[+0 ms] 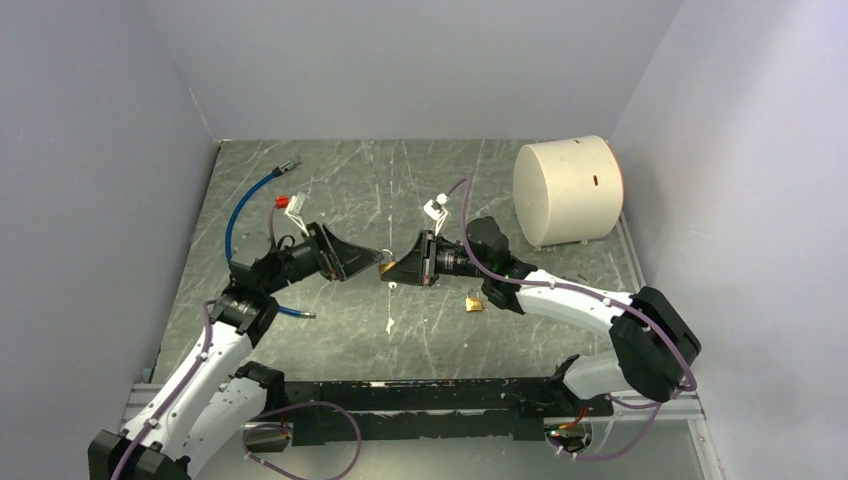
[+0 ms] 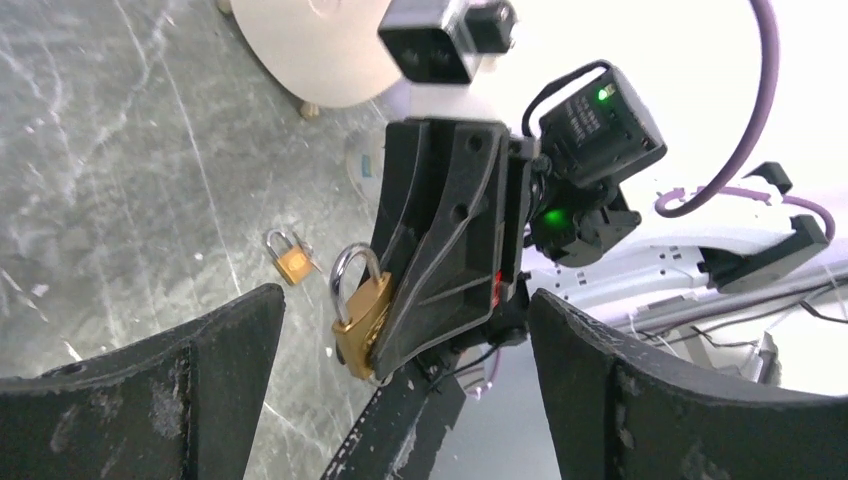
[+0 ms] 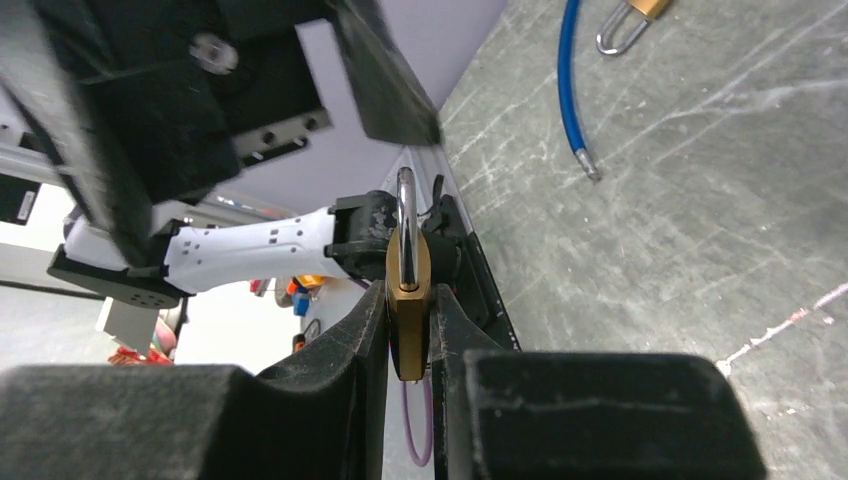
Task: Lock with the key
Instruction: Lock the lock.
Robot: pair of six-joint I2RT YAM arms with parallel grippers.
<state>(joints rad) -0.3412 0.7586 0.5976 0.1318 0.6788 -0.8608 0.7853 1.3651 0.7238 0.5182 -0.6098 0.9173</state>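
Left gripper point(image 1: 358, 262) stood with jaws wide apart, just short of the brass padlock point(image 2: 360, 315). The padlock was held clear of the table point(image 1: 330, 180), its body clamped between the right gripper's point(image 3: 408, 300) fingers, shackle toward the back of the table. A second padlock point(image 1: 474, 301) lay on the table beneath the right wrist.

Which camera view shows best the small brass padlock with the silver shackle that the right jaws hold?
The left wrist view: the brass padlock shows most of its body and its whole shackle. The right wrist view gives it only edge-on between the jaws; the top view only a small gold spot.
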